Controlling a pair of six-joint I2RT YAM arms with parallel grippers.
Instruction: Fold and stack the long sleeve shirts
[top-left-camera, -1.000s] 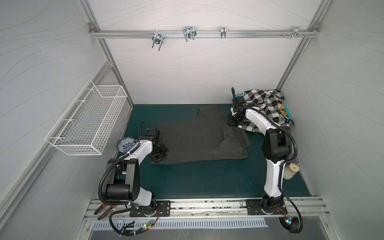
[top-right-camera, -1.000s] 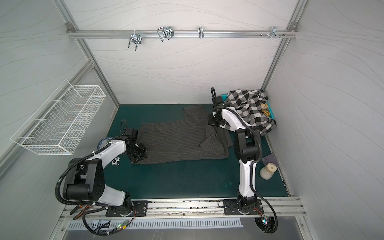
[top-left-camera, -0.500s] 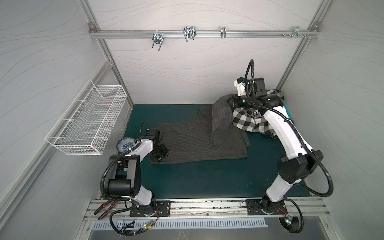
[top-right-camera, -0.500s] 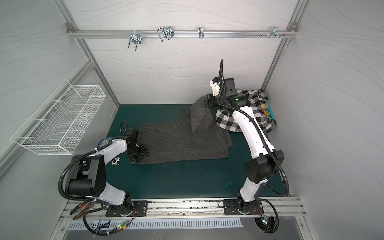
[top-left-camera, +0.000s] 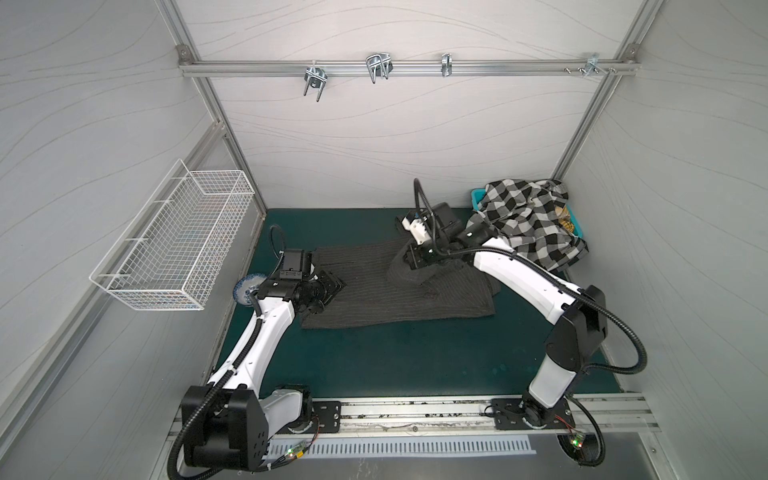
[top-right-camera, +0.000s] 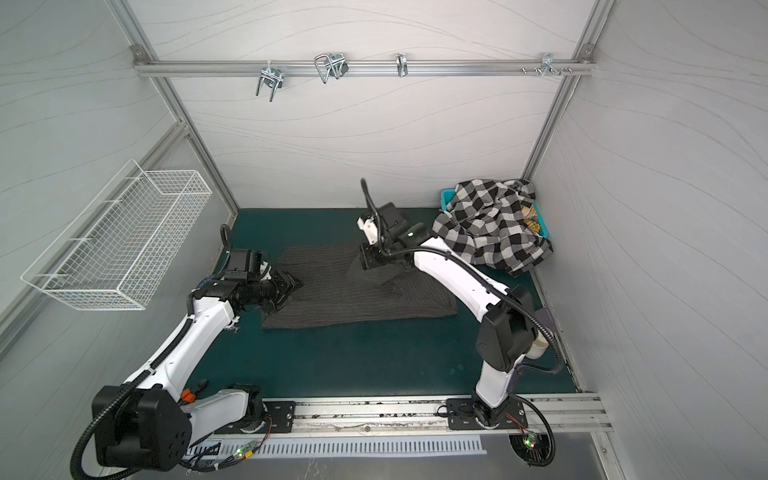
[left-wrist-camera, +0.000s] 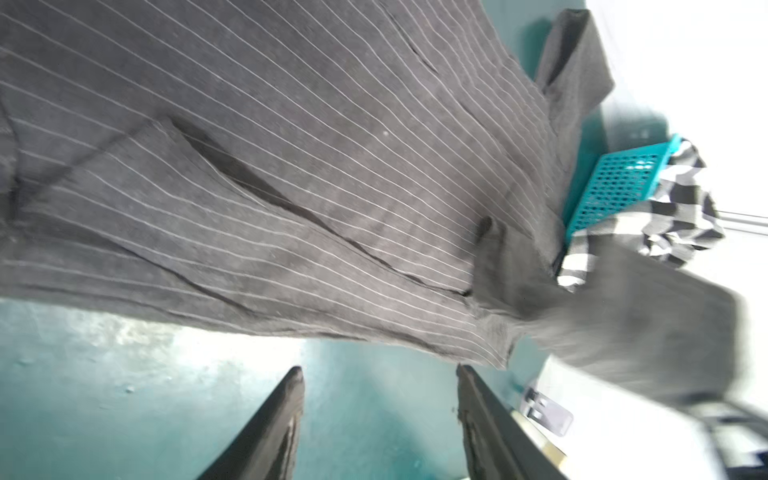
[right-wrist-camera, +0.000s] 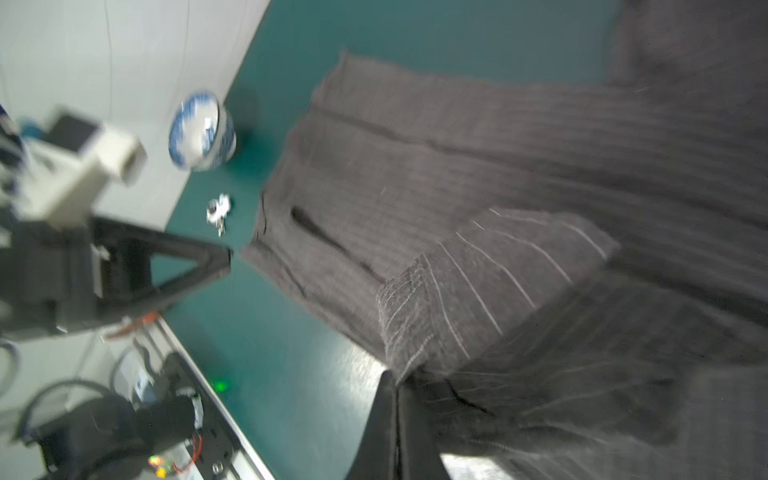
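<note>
Left wrist view: left gripper (left-wrist-camera: 378, 370) is opening, fingers now standing apart with only mat (left-wrist-camera: 124, 395) between them, releasing the edge of the pinstriped shirt (left-wrist-camera: 291, 166), which is lying flat mid-table. Right gripper (right-wrist-camera: 395, 380) is staying clamped on a fold of it and coming down from its high lift, laying the fold across the shirt's middle. This fold looks nearly placed; checked shirt (top-left-camera: 528, 220) is still waiting, draped over the teal basket (top-left-camera: 477, 194).

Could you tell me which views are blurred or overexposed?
Both top views are sharp; the right wrist view is motion-blurred, smearing the pinstriped shirt; the left wrist view blows out white beyond the teal basket, with glare on the mat.
</note>
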